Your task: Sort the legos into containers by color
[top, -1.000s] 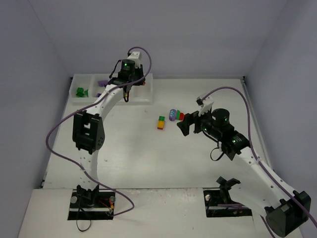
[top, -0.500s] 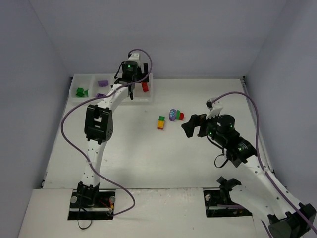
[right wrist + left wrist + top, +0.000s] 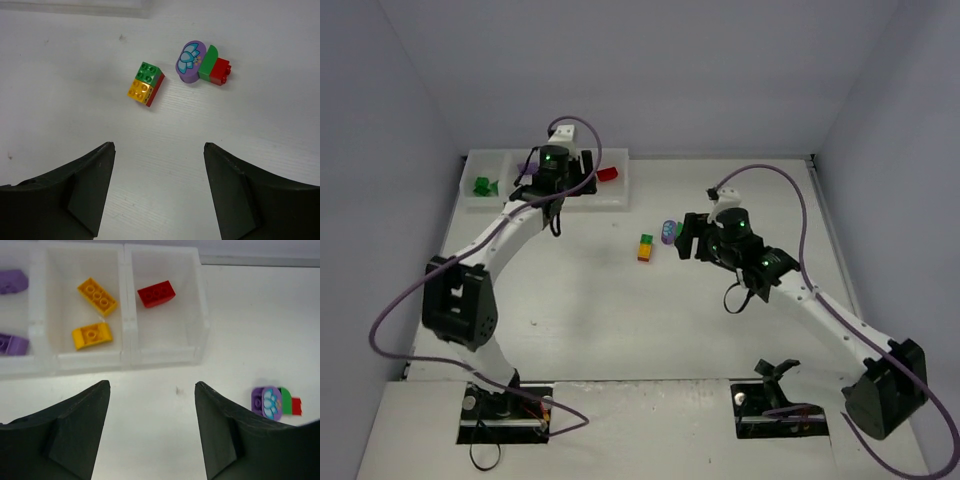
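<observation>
The white tray of containers (image 3: 600,203) lies at the back left. It holds two green legos (image 3: 482,185), two purple legos (image 3: 12,344), two yellow legos (image 3: 91,335) and a red lego (image 3: 156,293), each colour in its own compartment (image 3: 165,355). My left gripper (image 3: 152,385) hovers open and empty over the table just in front of the tray. A joined purple, green and red piece (image 3: 200,62) and a green, yellow and red stack (image 3: 145,83) lie mid-table. My right gripper (image 3: 159,145) is open and empty a short way from them.
The walls of the enclosure close in the table on the left, back and right. The left arm (image 3: 455,300) bends over the left side of the table. Purple cables loop above both arms.
The left gripper opened, left the red lego in the rightmost compartment and drew back off the tray. The right gripper moved left toward the loose pieces. The right gripper's jaws have narrowed somewhat.
</observation>
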Motion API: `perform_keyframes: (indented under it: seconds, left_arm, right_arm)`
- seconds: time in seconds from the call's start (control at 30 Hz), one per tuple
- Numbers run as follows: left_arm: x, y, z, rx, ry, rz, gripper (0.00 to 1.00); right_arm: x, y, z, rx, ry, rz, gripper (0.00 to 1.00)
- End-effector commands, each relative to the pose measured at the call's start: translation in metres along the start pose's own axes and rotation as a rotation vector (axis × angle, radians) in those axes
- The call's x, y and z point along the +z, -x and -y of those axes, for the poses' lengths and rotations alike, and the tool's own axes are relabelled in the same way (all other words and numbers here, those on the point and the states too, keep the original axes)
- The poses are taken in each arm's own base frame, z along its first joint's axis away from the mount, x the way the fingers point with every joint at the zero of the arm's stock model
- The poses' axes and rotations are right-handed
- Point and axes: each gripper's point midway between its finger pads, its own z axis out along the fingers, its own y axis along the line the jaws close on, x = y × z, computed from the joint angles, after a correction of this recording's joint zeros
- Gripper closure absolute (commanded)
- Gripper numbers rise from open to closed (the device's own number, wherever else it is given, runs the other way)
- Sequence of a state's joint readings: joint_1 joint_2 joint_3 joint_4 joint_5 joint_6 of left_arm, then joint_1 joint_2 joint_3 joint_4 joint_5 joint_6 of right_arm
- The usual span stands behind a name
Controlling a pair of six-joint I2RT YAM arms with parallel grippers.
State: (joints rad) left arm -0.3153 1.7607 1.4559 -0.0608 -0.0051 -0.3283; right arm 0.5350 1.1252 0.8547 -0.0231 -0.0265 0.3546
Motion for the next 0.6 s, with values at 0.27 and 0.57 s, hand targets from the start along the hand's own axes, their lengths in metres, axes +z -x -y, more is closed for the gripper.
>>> perform_keyframes:
  seconds: [0.27,0.57]
  left_arm:
    - [-0.146,-0.029,-0.036,-0.118,0.122,-0.008,0.41]
    - [-0.187,-0.073,-0.037,-0.140,0.079,-0.091,0.41]
  right_arm:
    - [0.078,0.008,-0.033,0.109,-0.137,-0.011,0.37]
    - [0.132,-0.024,-0.041,0.130,-0.242,-0.102,0.43]
